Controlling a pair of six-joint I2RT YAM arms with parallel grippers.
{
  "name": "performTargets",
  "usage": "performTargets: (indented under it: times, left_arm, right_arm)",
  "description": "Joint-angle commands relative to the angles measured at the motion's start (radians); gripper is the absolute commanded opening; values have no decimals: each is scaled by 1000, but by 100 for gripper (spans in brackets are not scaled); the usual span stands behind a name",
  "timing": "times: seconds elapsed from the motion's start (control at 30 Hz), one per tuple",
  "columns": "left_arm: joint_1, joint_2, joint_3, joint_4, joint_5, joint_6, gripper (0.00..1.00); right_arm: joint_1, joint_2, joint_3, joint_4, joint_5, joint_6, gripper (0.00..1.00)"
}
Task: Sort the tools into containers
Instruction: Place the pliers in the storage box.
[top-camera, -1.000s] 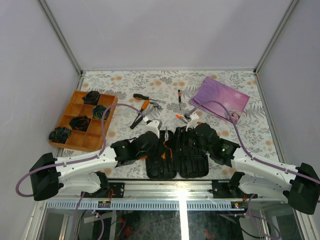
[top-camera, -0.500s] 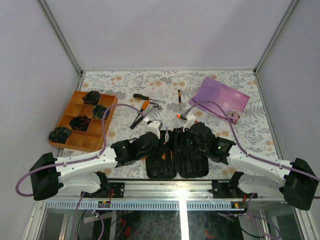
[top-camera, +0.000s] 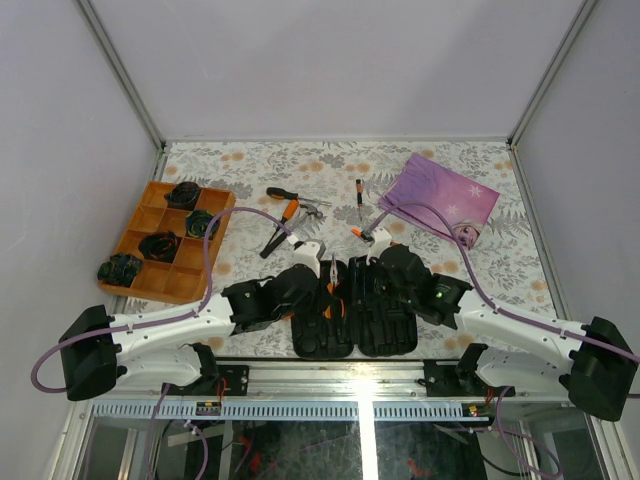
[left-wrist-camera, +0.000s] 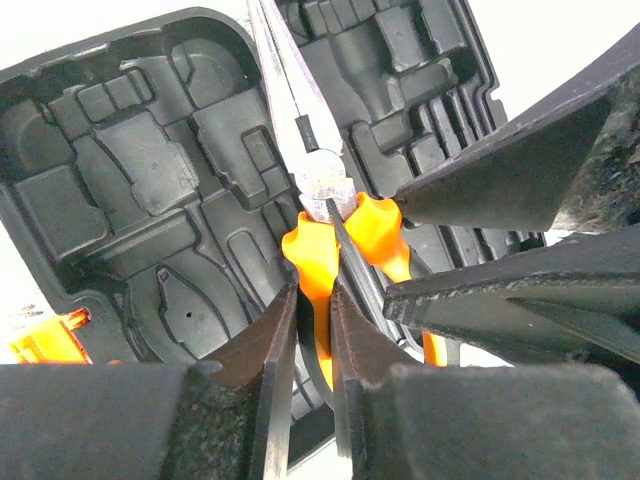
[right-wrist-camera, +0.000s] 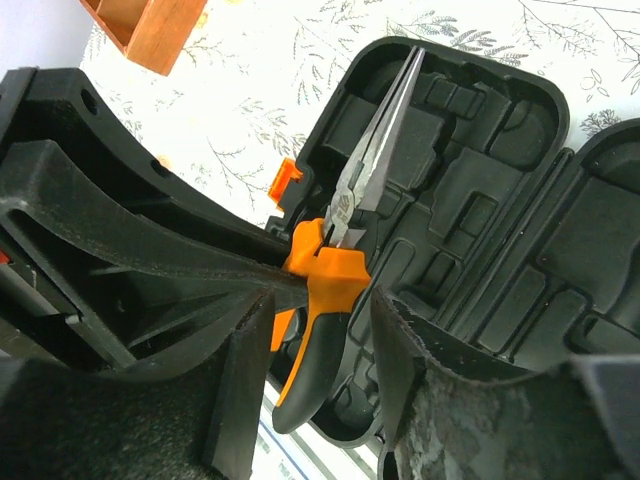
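my left gripper (left-wrist-camera: 312, 298) is clamped on one orange handle of the single long-nose pliers (left-wrist-camera: 322, 188), whose smooth steel nose tapers to a point over the case (left-wrist-camera: 140, 160). my right gripper (right-wrist-camera: 320, 300) straddles a handle too; whether its rough black pads press it i cannot tell. the one black hard case lies open in two halves of moulded slots. beyond it on the floral table (top-camera: 250, 160) lie an orange-handled screwdriver (top-camera: 279, 226), a black-handled screwdriver (top-camera: 281, 192), another screwdriver (top-camera: 359, 192) and one hammer (top-camera: 312, 210). farther off are one orange tray (top-camera: 135, 225) with four black lumps (top-camera: 160, 245) and one purple sheet (top-camera: 440, 195).
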Motion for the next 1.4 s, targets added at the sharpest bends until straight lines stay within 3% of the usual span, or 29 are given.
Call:
performTargets:
  times: [0.0,0.3,0.6,1.0,1.37]
  left_arm:
    - [-10,-9,13,77,-36,-4,0]
    - [-10,-26,1,73,-49,-11,0]
    - [-10,-35,6,68,-60,-8,2]
    - [-9,-92,-27,103,-53,-35,38]
    - [-2,-178,-37,62,-88,-34,64]
  right_arm:
    - [-4,10,44,-17,-22,-21,48]
    - [-5,57,70,-54,8,-23,31]
    - [-4,60,66,-41,29,-19,2]
    - [-5,15,37,-34,155,66,0]
    - [-5,-35,29,-131,359,121,0]
